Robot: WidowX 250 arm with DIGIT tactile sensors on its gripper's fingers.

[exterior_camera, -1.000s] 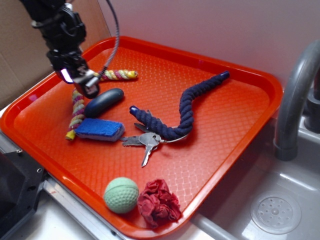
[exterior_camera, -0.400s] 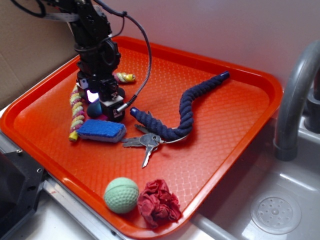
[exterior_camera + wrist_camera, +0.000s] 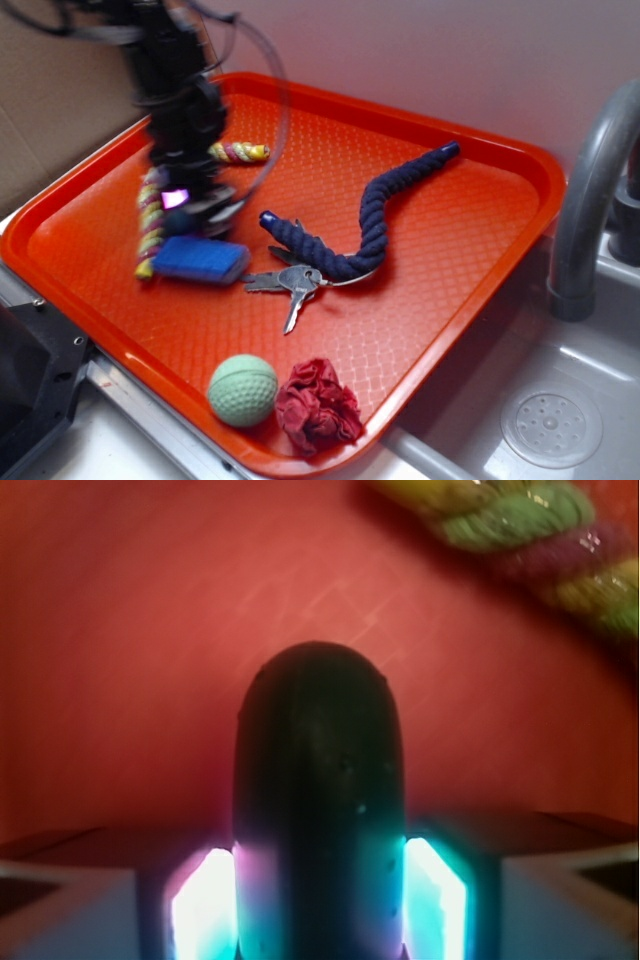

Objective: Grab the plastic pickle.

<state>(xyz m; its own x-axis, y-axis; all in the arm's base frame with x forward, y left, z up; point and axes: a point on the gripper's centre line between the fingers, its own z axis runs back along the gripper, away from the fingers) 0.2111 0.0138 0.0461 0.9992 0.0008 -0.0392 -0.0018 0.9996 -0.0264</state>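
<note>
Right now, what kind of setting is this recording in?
Probably a toy or mock kitchen sink area: a grey faucet, a sink basin with drain, and an orange tray of small items beside it.

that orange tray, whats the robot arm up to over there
The arm is down over the left part of the orange tray, going for the plastic pickle. The wrist view shows the pickle lying between the gripper jaws, one on each side and close against it, with the tray under it, so it looks gripped or nearly so but not lifted. A multicoloured rope and a blue sponge lie right beside it.
</note>
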